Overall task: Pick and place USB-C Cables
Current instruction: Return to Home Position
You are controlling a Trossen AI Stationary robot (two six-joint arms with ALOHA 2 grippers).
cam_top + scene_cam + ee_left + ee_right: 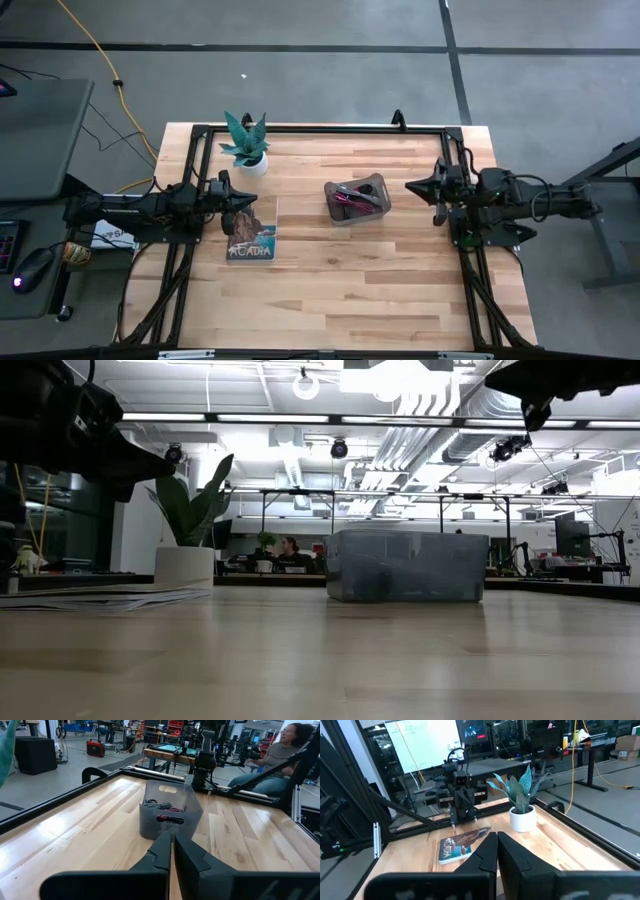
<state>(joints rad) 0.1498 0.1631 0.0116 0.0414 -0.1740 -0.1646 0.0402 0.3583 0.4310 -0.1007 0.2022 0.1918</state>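
Note:
The USB-C cables [352,196] lie bundled inside a translucent grey bin [378,188] at the table's middle; dark red and black bundles show, the others I cannot tell apart. In the left wrist view the cables [162,807] show above the bin's rim. My left gripper [253,203] hovers shut over the book at the table's left side, clear of the bin. My right gripper [410,186] hovers shut at the table's right side, just right of the bin. In the wrist views both grippers, left [172,840] and right [497,839], hold nothing.
A book titled Acadia [251,232] lies flat on the table under the left arm. A potted plant in a white pot [248,147] stands behind it near the far edge. A yellow cord [105,65] runs on the floor. A seated person [280,755] is beyond the table's right side.

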